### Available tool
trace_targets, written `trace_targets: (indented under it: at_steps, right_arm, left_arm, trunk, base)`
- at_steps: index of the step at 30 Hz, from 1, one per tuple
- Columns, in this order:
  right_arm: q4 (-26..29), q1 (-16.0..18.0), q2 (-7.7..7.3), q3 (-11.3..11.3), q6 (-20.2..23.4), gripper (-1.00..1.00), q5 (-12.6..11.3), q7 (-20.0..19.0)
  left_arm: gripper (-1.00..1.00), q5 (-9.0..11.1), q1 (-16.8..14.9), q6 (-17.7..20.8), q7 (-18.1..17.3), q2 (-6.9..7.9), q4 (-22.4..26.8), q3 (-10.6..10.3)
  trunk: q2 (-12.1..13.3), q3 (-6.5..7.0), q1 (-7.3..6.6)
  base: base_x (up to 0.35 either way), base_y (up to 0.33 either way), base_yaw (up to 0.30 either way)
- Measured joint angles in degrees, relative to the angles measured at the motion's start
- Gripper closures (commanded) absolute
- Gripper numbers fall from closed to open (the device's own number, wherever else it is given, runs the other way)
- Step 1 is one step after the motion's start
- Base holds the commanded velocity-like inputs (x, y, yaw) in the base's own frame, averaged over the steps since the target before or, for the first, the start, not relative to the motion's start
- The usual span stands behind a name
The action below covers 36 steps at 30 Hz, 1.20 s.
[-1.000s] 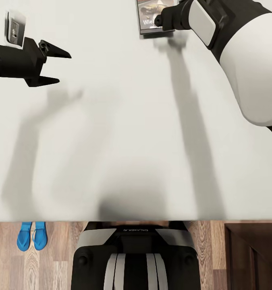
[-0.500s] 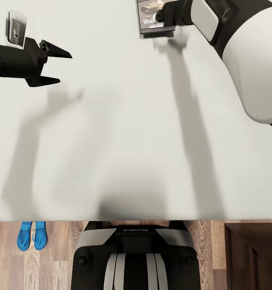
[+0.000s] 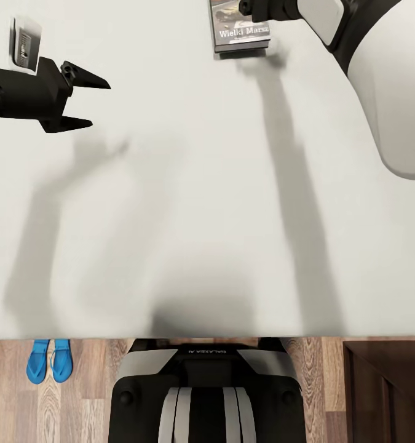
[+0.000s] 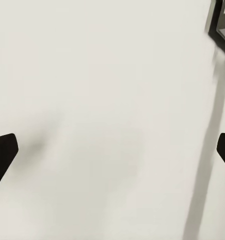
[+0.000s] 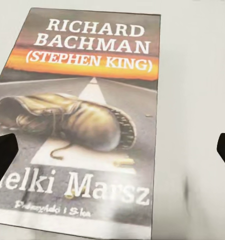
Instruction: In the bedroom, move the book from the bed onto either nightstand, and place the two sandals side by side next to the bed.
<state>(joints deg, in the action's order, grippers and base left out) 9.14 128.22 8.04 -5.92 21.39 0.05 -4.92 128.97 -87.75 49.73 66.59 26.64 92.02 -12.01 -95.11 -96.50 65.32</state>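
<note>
Book point(image 5: 82, 130) lies flat under open right pincer point(image 5: 112, 150); bare table top point(image 3: 189, 203) surrounds.

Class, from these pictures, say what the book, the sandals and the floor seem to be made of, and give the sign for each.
The book: likely paper with a printed, slightly glossy cover, judging by its thin flat form and lettering. The sandals: probably rubber or foam, being uniform matte bright blue; too small to be sure. The floor: wood planks or wood-look laminate, shown by grain and seams.

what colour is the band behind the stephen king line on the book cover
Orange, on the book; clearest in the right wrist view.
</note>
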Motion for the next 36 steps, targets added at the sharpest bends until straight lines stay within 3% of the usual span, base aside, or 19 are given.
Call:
trace_targets:
  at_steps: [11, 36]
  right_arm:
    - [-0.1, -0.2, 0.15, 0.0, 0.0, -1.00, 0.0, 0.0]
    - [-0.6, -0.9, 0.00, -0.1, -0.6, -1.00, 0.0, 0.1]
  left_arm:
    - [-1.00, 0.0, 0.0, 0.1, 0.0, -0.04, 0.0, -0.1]
    - [-1.00, 0.0, 0.0, 0.2, 0.0, -0.13, 0.0, -0.4]
  trunk:
    - [0.0, 0.00, 0.00]
    - [0.0, 0.00, 0.01]
  base:
    - [0.129, 0.150, 0.000]
    - [0.052, 0.008, 0.000]
